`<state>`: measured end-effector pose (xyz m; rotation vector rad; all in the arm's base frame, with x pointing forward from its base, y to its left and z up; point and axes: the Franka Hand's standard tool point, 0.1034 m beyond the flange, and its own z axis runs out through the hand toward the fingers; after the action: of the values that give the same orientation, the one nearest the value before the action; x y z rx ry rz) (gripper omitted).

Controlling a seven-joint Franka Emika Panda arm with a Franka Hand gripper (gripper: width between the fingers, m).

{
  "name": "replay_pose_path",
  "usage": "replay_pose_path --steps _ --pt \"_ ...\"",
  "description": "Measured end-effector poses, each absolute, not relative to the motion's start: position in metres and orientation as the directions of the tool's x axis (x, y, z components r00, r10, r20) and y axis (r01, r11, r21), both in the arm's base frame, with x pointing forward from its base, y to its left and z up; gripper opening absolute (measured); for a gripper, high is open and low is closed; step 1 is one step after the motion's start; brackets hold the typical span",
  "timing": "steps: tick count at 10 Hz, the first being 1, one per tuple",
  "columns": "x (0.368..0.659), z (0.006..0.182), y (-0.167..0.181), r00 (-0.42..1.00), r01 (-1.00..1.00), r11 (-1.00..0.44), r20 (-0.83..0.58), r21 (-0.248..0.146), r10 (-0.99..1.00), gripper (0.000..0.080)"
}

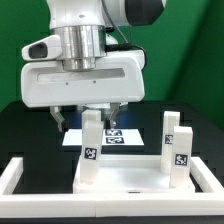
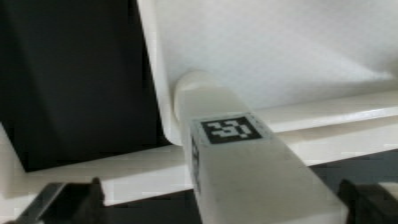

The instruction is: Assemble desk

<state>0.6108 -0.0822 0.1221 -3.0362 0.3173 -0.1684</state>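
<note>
black table | tabletop: three legs stand, others unseen | gripper open, empty, above one leg

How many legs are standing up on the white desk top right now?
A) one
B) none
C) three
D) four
C: in the exterior view three legs stand upright on the top, one leg under the pincer and the other two legs toward the exterior view's right.
</note>
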Motion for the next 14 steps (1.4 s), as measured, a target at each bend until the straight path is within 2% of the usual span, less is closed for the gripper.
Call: replay_pose_path --steps 1,3,4,5,8,11,13,14 --pt "0.611 0.122 -0.082 0.970 -0.211 -0.973 0.099 -0.097 -0.220 0.0649" --pt "0.611 0.122 -0.082 0.968 -0.221 -0.970 0.098 -0.098 -0.230 0.0390" --pt "0.611 0.122 -0.082 0.952 -0.282 -0.953 0.092 -0.107 -0.292 0.0390" --pt "0.611 0.122 -0.082 0.933 -0.338 -0.934 0.086 -0.114 -0.348 0.0290" --pt "0.611 0.122 -0.081 0.863 -0.491 -0.862 0.064 -0.127 -0.501 0.0290" --pt "0.616 0.122 -0.080 0.590 -0.800 -0.580 -0.023 -0.155 -0.807 0.0290" --pt "0.619 0.121 -0.077 0.296 -0.947 -0.274 -0.124 -0.166 -0.947 0.0290" --pt "0.625 0.121 -0.077 0.195 -0.973 -0.171 -0.149 -0.157 -0.970 0.0290"
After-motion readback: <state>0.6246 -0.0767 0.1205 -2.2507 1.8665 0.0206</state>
